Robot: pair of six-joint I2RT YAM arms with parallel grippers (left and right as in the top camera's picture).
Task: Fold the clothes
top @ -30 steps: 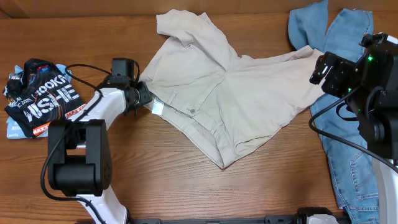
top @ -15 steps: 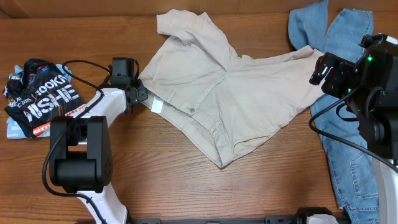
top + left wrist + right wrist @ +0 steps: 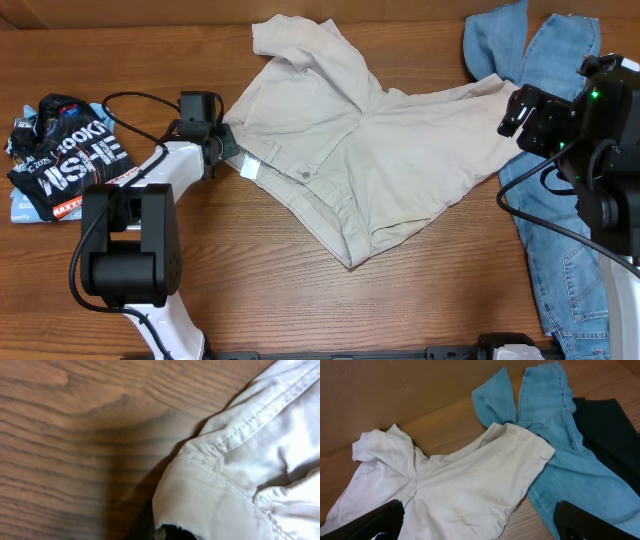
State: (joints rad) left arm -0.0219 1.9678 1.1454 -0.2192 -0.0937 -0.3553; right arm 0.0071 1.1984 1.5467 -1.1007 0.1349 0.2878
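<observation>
The cream trousers lie crumpled across the middle of the table, waistband toward the left. My left gripper is shut on the waistband's left corner; in the left wrist view that seamed corner fills the right side and only a dark fingertip shows under the cloth. My right gripper hovers open above the trousers' right leg end, its fingers wide apart and holding nothing. Light blue jeans lie under that leg end. The black white-lettered piece sits bunched at the far left.
Bare wooden table runs along the front. The left arm's base stands at the front left, its cable looping near the black piece. A dark cloth lies beside the jeans in the right wrist view.
My left gripper has shut on the waistband corner and drawn it slightly to the left; the trousers' lower edge shifted a little with it. The right arm has not moved.
</observation>
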